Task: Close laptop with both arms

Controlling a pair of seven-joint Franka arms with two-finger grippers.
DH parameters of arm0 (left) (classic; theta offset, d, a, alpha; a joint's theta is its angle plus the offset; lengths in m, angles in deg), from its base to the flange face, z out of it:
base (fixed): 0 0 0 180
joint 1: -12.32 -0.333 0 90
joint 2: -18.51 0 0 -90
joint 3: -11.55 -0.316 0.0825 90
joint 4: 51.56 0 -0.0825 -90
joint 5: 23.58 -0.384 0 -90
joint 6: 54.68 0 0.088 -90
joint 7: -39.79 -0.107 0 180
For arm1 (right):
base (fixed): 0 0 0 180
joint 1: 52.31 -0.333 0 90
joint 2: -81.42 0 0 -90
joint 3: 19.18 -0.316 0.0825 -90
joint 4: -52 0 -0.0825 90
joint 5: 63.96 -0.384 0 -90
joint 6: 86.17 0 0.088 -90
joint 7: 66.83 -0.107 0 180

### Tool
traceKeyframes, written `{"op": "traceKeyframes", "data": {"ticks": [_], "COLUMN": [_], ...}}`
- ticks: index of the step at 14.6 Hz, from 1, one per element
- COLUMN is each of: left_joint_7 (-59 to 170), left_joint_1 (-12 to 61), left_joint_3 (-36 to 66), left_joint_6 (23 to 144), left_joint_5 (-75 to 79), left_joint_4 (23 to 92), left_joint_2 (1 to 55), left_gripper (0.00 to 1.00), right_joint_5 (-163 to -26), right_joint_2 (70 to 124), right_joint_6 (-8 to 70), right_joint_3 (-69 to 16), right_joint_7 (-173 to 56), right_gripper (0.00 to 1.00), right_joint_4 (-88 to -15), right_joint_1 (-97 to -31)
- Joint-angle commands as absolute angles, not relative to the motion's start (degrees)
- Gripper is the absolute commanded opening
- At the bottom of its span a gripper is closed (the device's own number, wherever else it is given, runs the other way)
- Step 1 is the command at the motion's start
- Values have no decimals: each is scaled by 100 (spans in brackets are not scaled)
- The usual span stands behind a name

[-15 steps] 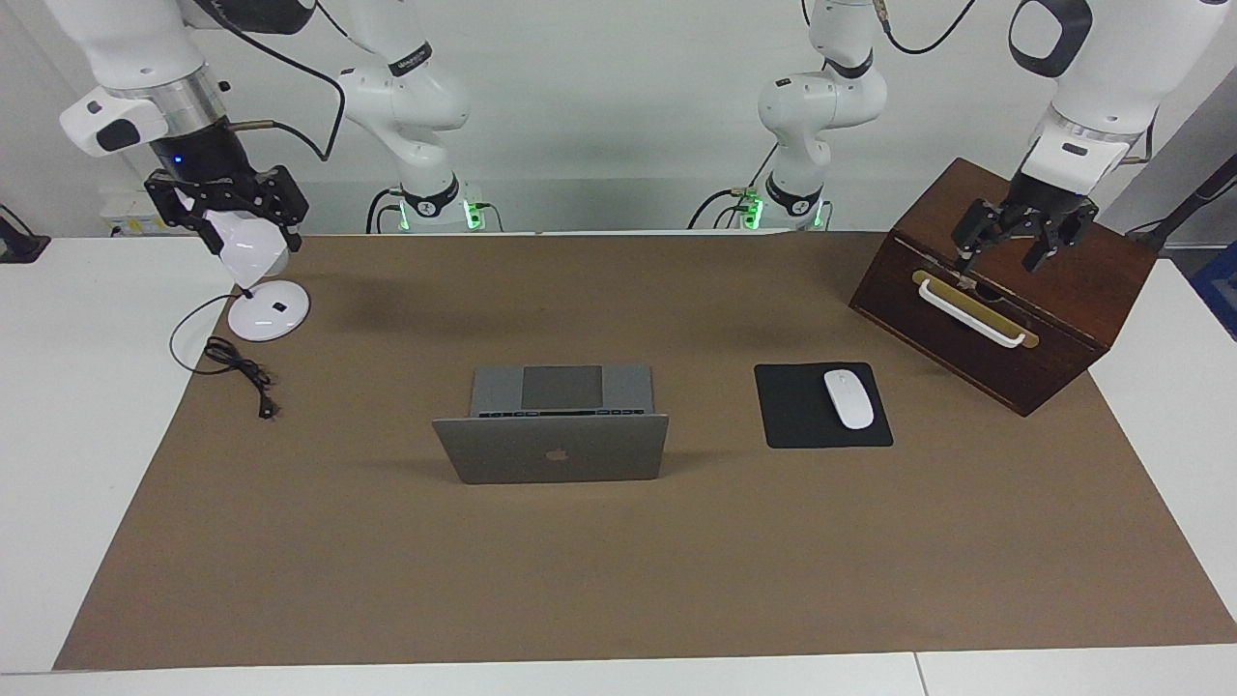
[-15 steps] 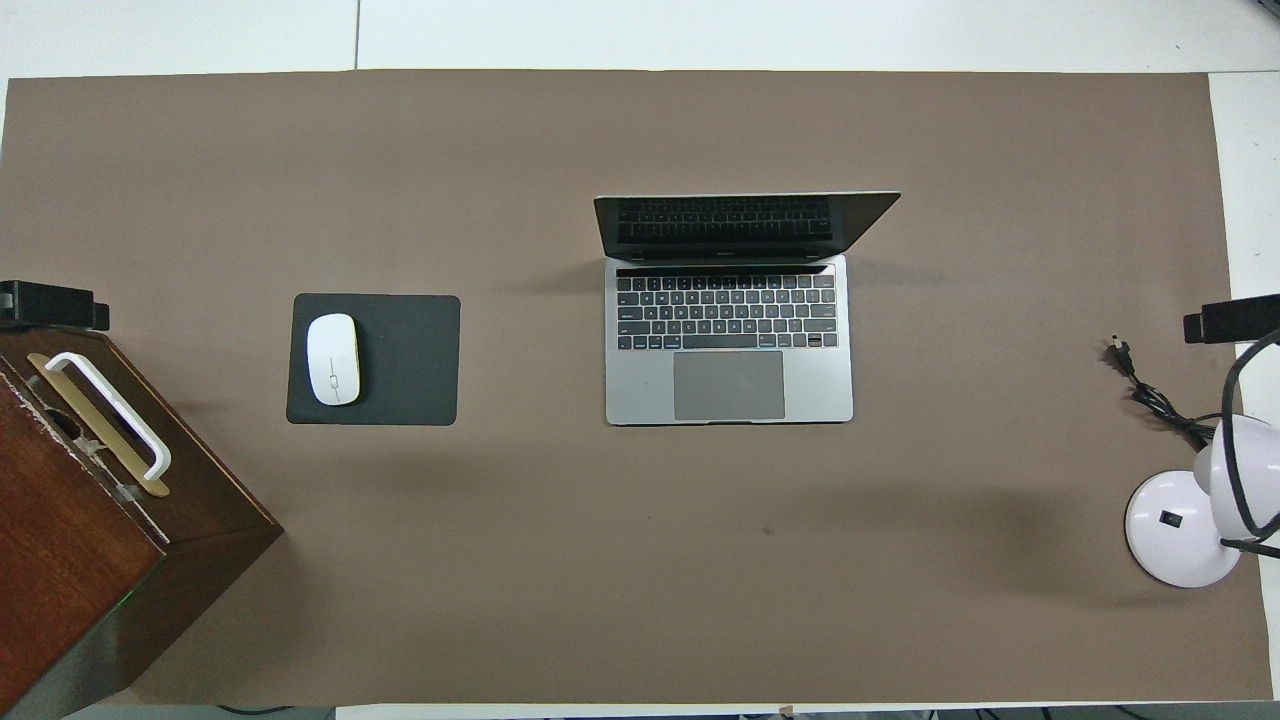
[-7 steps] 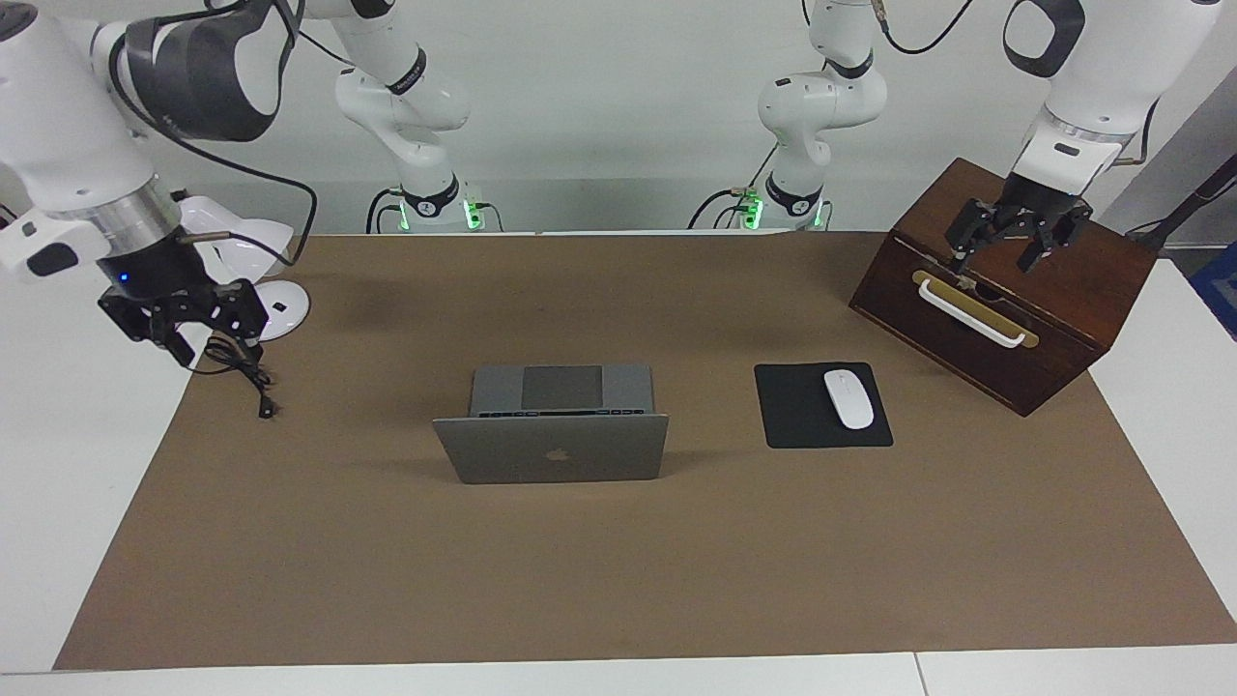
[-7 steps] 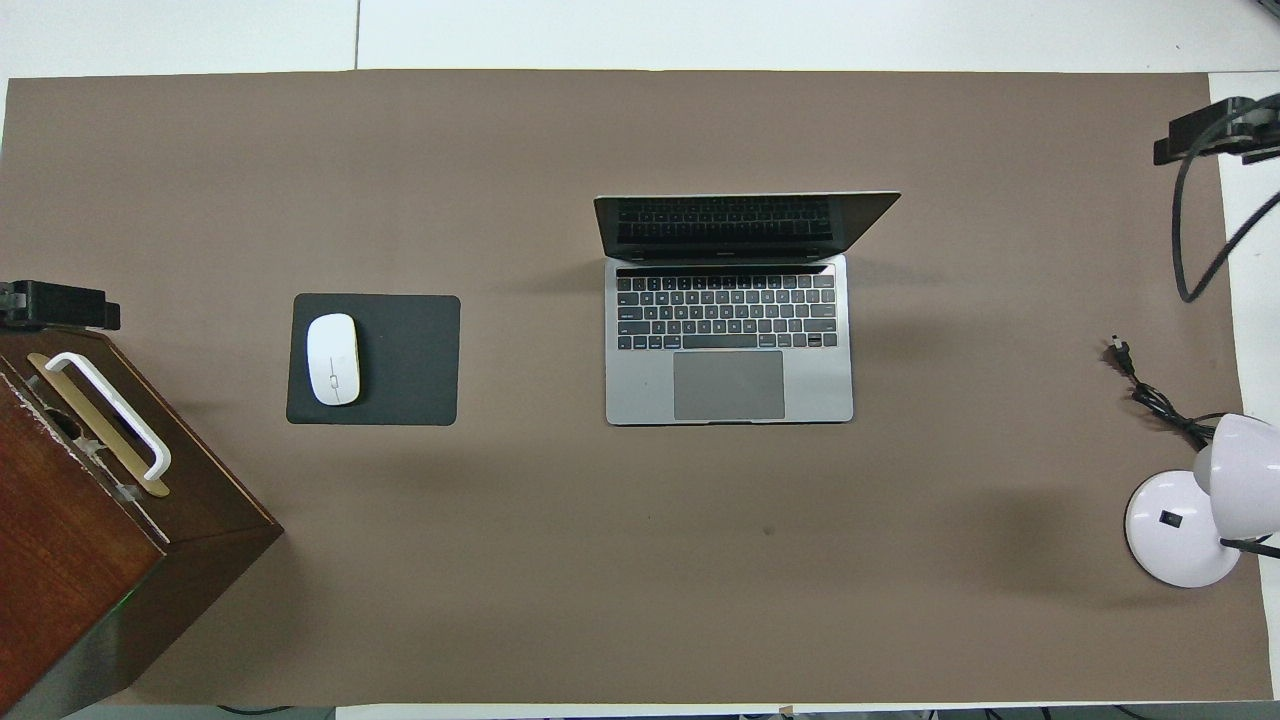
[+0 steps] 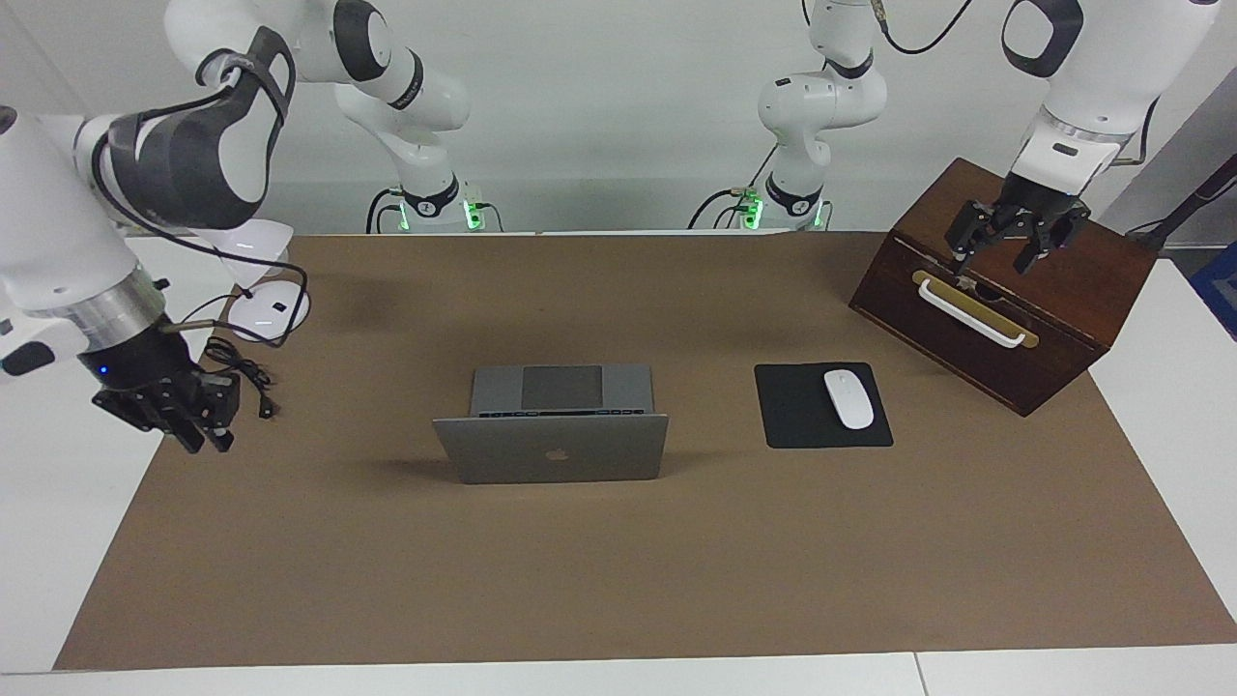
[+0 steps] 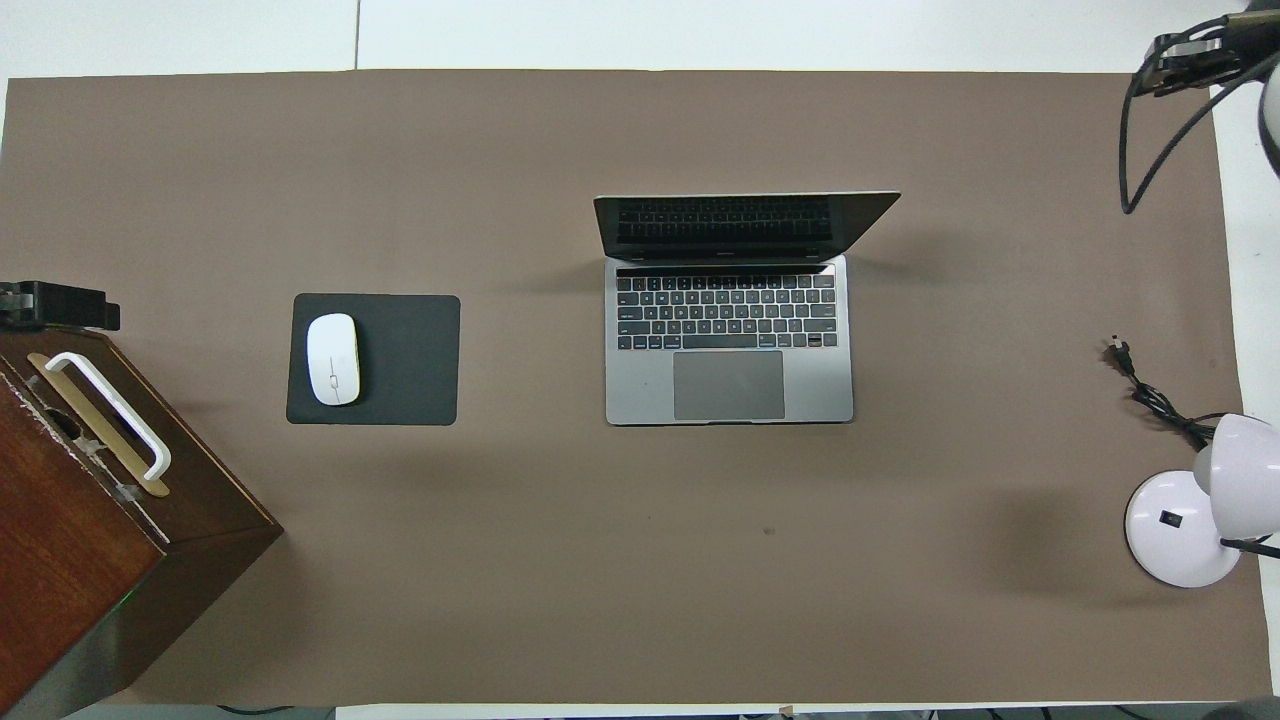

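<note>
The silver-grey laptop (image 5: 551, 449) (image 6: 728, 340) stands open in the middle of the brown mat, its lid upright with the apple logo turned away from the robots. My right gripper (image 5: 206, 440) (image 6: 1185, 55) hangs shut over the mat's edge at the right arm's end of the table, well apart from the laptop and holding nothing. My left gripper (image 5: 995, 263) (image 6: 60, 305) hovers open over the wooden box, just above its white handle, with nothing between its fingers.
A dark wooden box (image 5: 1053, 319) (image 6: 70, 520) with a white handle sits at the left arm's end. A white mouse (image 5: 848, 398) lies on a black mouse pad (image 5: 792, 425) beside the laptop. A white desk lamp (image 5: 266, 307) (image 6: 1180, 530) and its black cord (image 5: 246, 372) lie at the right arm's end.
My right gripper swung from above the lamp out along the mat's edge, away from the robots, and its fingers closed. The left gripper stayed over the box. The laptop has not moved.
</note>
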State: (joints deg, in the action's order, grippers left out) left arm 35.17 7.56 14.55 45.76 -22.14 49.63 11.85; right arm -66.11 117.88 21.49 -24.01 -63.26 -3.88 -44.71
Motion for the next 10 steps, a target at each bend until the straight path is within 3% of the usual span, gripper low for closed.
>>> {"op": "traceKeyframes", "data": {"ticks": [1,4,10], "left_joint_7": [3496,3522,5324], "left_joint_1": [828,828,1092], "left_joint_3": [1418,1427,1445], "left_joint_6": [4701,4779,4806], "left_joint_5": [-2191,-2191,-2200], "left_joint_4": [5179,5188,5118], "left_joint_2": [1034,1034,1060], "left_gripper": [0,0,0], "right_joint_5": [-6616,-6282,-6255], "right_joint_2": [12377,12493,12370], "right_joint_6": [2499,2571,1913], "right_joint_3": [-2419,-2060,-1804], "right_joint_7": [-6796,-7560,-8484], "right_gripper": [0,0,0], "right_joint_4": [242,340,305], "right_joint_1": [-4869,-5677,-6461]}}
